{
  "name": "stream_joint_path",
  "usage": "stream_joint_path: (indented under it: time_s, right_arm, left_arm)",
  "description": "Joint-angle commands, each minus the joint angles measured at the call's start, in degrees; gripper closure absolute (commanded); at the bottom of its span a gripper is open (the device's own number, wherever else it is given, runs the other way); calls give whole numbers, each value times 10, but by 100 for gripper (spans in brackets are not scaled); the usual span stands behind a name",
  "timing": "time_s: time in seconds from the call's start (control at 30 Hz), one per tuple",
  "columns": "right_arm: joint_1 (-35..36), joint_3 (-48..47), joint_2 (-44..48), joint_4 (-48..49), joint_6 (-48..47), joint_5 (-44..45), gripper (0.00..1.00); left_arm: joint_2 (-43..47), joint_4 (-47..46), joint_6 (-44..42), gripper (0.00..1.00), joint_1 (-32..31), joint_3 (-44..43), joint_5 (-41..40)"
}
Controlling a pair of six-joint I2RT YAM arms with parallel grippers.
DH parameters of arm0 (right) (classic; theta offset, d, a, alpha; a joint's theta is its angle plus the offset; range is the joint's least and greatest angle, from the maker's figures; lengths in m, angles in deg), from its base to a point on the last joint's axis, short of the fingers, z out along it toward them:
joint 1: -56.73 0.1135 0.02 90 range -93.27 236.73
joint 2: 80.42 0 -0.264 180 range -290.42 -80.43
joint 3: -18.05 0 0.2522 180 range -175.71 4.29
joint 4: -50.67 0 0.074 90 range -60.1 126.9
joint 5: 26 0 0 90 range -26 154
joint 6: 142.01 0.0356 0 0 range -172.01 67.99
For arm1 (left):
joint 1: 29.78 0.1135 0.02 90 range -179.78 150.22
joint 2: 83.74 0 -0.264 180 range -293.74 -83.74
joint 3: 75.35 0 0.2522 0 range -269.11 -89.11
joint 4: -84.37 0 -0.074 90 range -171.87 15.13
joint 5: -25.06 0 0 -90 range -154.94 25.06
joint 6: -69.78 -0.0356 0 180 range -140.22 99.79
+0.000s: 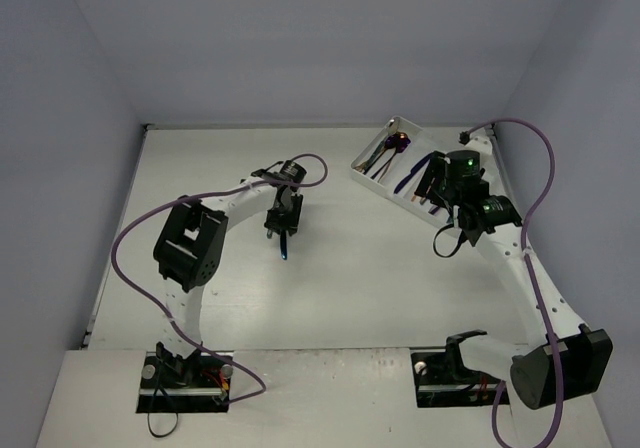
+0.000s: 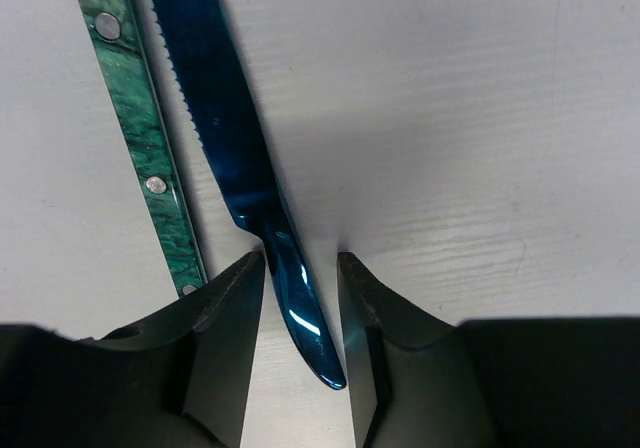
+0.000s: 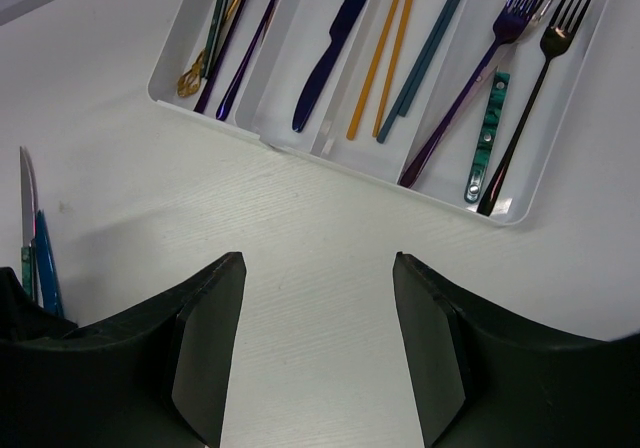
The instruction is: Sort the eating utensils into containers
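One glossy blue serrated knife (image 2: 225, 118), one green-marble-handled knife (image 2: 140, 138) on bench (image 2: 480, 118); left pincer (image 2: 300, 265) spread astride blue handle; right pincer (image 3: 318, 265) spread, empty.

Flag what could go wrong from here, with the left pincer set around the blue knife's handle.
1. The left pincer straddles the blue knife at the blade end of its handle. Gripped there, the long blade could droop or swivel when lifted.
2. The green-handled utensil lies right beside the knife, its end close by the pincer, so it may get nudged or dragged along.
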Motion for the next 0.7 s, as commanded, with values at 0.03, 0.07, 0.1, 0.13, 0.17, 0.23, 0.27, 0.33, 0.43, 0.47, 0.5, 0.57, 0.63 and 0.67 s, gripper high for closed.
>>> stream_joint_path:
  time_s: [0.03,0.07,0.1,0.13,0.17,0.23,0.27,0.33,0.43,0.47,0.5,0.57,0.63,0.67]
  right_arm:
    - [1,1,19,21,11,-4,41]
    - [1,2,20,21,12,-6,41]
    - [1,3,20,21,12,-7,41]
    - [1,4,21,21,12,-10,41]
    - [1,5,21,21,11,-13,41]
    - [2,7,21,20,11,-23,41]
    - [2,7,21,20,10,-32,41]
    - [4,5,19,22,8,-56,42]
    - [10,1,14,25,5,-95,42]
    - [12,-1,11,28,4,-129,42]
    - [13,-3,10,31,6,-147,42]
    - [16,-2,7,44,15,-182,40]
    - [20,2,6,64,30,-217,37]
    - [22,3,5,74,36,-227,36]
  left_arm:
    - [-53,-22,32,74,13,9,-11]
    - [-57,-22,32,76,15,4,-11]
    - [-62,-21,32,80,16,2,-11]
    - [-68,-22,31,83,18,-2,-11]
    - [-71,-22,30,86,19,-8,-11]
    - [-76,-21,27,96,19,-18,-11]
    - [-77,-21,27,99,19,-21,-8]
    - [-74,-23,26,100,18,-25,5]
    - [-49,-25,24,100,12,-27,23]
    - [-39,-28,24,100,9,-27,28]
    - [-27,-30,23,100,6,-26,33]
    - [21,-40,27,100,-7,-22,49]
    - [62,-45,35,100,-15,-21,62]
    - [76,-48,39,100,-17,-21,65]
